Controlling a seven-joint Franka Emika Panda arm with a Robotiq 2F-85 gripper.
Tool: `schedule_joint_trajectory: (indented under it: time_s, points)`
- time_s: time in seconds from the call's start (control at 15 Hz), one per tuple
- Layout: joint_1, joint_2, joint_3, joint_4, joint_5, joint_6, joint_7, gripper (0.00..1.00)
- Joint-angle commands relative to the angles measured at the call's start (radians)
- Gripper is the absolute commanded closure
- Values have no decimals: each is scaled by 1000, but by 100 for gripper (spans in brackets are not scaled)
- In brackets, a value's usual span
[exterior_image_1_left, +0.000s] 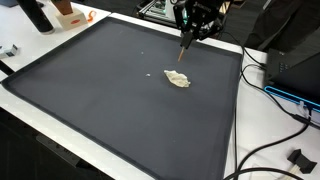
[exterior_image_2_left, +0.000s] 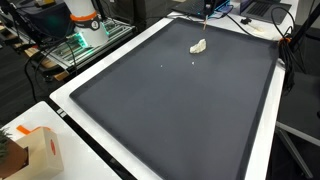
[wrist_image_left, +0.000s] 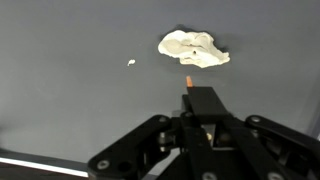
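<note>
My gripper (exterior_image_1_left: 191, 33) hangs over the far edge of a large dark mat (exterior_image_1_left: 100, 90). It is shut on a thin stick with an orange tip (exterior_image_1_left: 184, 52) that points down at the mat. In the wrist view the gripper (wrist_image_left: 200, 112) fills the lower part and the orange tip (wrist_image_left: 187, 76) shows just short of a crumpled cream-white lump (wrist_image_left: 194, 49). The lump lies on the mat in both exterior views (exterior_image_1_left: 178, 79) (exterior_image_2_left: 198, 46). The tip is close above and behind the lump; it does not touch it. A tiny white crumb (wrist_image_left: 131, 63) lies apart from the lump.
The mat (exterior_image_2_left: 180, 110) covers a white table (exterior_image_2_left: 70, 95). Black cables (exterior_image_1_left: 270, 85) and a blue-edged device lie beside the mat. An orange and white object (exterior_image_1_left: 68, 13) stands at a far corner. A cardboard box (exterior_image_2_left: 35, 150) sits near one corner.
</note>
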Motion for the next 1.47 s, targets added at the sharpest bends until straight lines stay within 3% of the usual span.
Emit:
schedule_joint_trajectory:
  time_s: [0.0, 0.67, 1.0, 1.4]
  points:
    - [-47, 51, 7, 44, 119, 26, -121, 97]
    - [-203, 149, 56, 113, 620, 38, -610, 97]
    - [-255, 183, 70, 126, 793, 13, -719, 97]
    - [-291, 213, 73, 122, 924, -5, -758, 97]
